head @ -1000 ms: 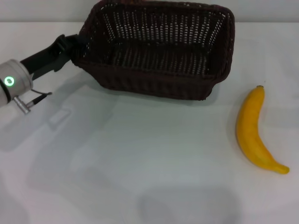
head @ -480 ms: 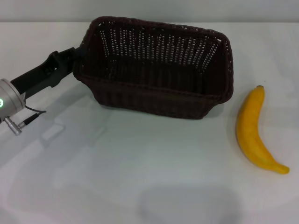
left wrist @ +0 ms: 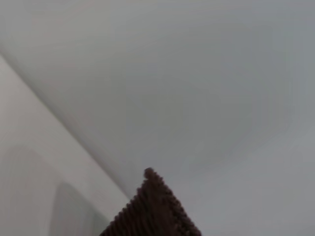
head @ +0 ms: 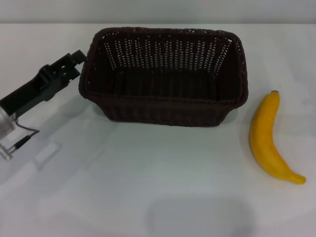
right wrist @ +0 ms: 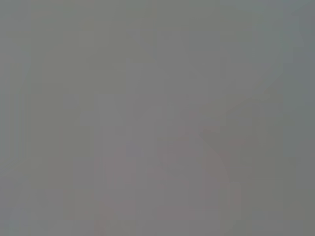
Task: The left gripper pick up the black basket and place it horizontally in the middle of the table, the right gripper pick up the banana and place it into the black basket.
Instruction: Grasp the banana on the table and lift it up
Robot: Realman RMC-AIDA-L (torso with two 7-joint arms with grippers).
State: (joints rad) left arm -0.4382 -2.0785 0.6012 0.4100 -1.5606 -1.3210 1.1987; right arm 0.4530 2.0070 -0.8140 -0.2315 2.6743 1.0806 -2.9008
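Note:
The black basket [head: 165,106] rests flat on the white table [head: 148,177], its long side across the head view, at the back middle. A corner of its woven rim shows in the left wrist view [left wrist: 152,214]. My left gripper [head: 75,64] is just off the basket's left end, its fingers open and a small gap away from the rim, holding nothing. The banana [head: 265,138] lies on the table to the right of the basket, apart from it, its dark tip pointing away from me. My right gripper is out of view; the right wrist view shows only a plain grey surface.
The table's back edge [head: 158,23] runs just behind the basket. Bare tabletop lies in front of the basket and the banana.
The basket came down and turned level with the table's back edge. My left gripper let go of its left rim and drew back to the left.

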